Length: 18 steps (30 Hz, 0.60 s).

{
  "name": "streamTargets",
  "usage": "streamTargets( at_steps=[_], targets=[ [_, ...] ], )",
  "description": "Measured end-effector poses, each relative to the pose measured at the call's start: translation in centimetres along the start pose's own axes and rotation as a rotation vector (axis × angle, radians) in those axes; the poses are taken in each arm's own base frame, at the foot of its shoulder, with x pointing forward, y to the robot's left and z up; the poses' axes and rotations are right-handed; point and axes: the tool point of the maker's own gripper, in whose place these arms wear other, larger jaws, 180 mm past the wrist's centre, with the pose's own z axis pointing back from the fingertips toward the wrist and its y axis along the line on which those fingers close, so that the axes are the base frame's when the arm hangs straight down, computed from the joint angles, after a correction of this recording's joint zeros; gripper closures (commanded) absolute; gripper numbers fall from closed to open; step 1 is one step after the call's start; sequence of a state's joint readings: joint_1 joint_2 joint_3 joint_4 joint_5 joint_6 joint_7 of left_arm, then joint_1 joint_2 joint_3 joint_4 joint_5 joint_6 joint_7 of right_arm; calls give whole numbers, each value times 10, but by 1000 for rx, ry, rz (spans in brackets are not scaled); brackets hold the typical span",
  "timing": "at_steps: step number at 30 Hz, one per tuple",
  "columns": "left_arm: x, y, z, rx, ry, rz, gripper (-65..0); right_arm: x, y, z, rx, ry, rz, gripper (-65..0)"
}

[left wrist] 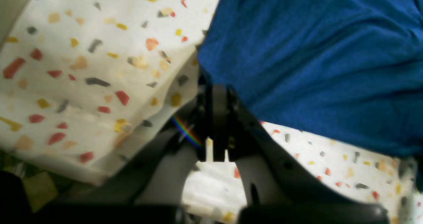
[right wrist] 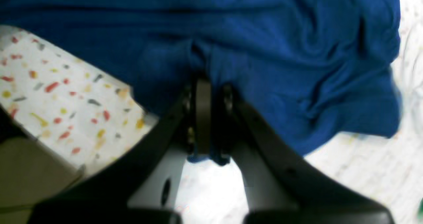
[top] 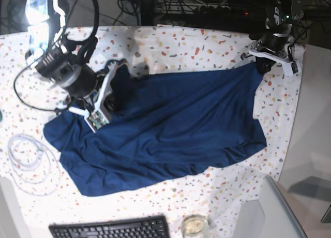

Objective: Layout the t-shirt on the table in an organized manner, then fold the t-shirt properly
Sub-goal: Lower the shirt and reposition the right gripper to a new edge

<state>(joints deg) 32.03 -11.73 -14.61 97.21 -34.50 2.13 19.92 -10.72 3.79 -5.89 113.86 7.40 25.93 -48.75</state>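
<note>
A: The t-shirt [top: 165, 129] is seen spread across the middle of the table [top: 217, 41], wrinkled and slack, with a black keyboard [top: 108, 228] lying at the table's near edge, well apart from the garment's lower hem.

B: The fabric is judged to be light and soft, with no stiffness of its own. Folds are gathered wherever it is pulled, so it is expected to sag and drag rather than hold a shape.

A: The right gripper [right wrist: 208, 118] is shown with its jaws brought together on a pinch of the blue cloth; a small tuft is visible poking out below the fingers. In the base view this grip is placed at the t-shirt's upper edge, on the end towards the coil of white cable [top: 28, 163].

B: The left gripper [left wrist: 216, 118] is pictured with jaws pressed together at the t-shirt's opposite upper corner. The corner of the cloth appears to be caught at the fingertips, though this is partly hidden.

A: A hold along the hems and corners is considered best, since the middle would only bunch. Slipping is thought unlikely with a knit like this, but stretching and twisting between two held points are judged the likelier trouble.
</note>
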Motion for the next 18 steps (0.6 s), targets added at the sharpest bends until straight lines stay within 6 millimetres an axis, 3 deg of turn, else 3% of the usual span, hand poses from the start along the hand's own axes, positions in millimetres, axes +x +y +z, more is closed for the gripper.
streamTargets(
  at_steps=[3, 6, 10, 11, 14, 16, 18],
  targets=[
    [-3, -1, 1, -2, 9, 2, 0, 34, -2, -18, 16, 12, 82, 0],
    [0, 2, 0, 5, 3, -4, 0, 54, 6, -45, 64, 25, 109, 0],
    [-2, 2, 1, 5, 5, -2, 0, 38, 8, -95, 128, 171, 55, -15],
    [-2, 2, 1, 5, 5, -1, 0, 32, 6, -106, 142, 216, 38, -56],
    [-6, 3, 2, 6, 16, -1, 0, 28, -9, -126, 150, 236, -99, -269],
    [-6, 4, 2, 11, 16, -2, 0, 27, -28, -122, 118, 207, -186, -422],
    [-5, 4, 2, 9, 11, -2, 0, 26, -49, -108, 60, 143, -255, -491]
  ],
)
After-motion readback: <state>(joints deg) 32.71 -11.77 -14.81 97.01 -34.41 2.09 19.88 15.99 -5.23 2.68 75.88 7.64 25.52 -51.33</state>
